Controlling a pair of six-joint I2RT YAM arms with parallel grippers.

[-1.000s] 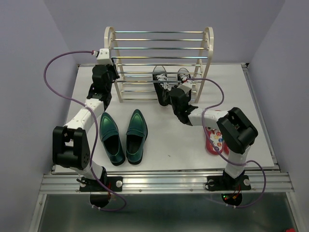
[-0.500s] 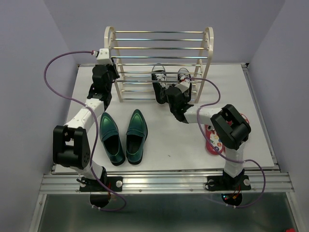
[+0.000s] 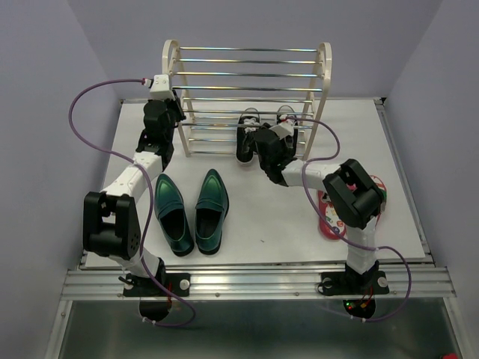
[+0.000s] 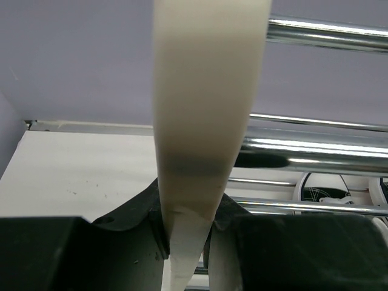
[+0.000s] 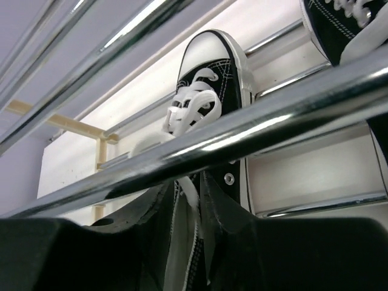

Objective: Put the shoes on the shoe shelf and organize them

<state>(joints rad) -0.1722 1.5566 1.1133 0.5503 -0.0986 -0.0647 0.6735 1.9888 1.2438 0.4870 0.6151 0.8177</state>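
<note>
- Shoe shelf (image 3: 323, 71): cream frame standing at the far side of the table (image 3: 284, 239). Its crossing rods make it hard to count the tiers from above.
- Left gripper (image 3: 175, 114): clenched on the shelf's left side panel. In the wrist view the panel fills the gap between the fingers (image 4: 121, 248), whose tips are in view.
- Black sneakers (image 3: 245, 138): 2, lying on low rods at the right end of the shelf, partly screened by rods.
- Right gripper (image 3: 257, 140): its fingers (image 5: 145, 212) flank the collar of the nearer sneaker (image 5: 209, 79). It is unclear whether they press or stand released.
- Green loafers (image 3: 171, 213): 2, side by side on the table, in front of the shelf.
- Red flip-flops (image 3: 329, 221): on the table at the right, largely hidden by the right arm.
</note>
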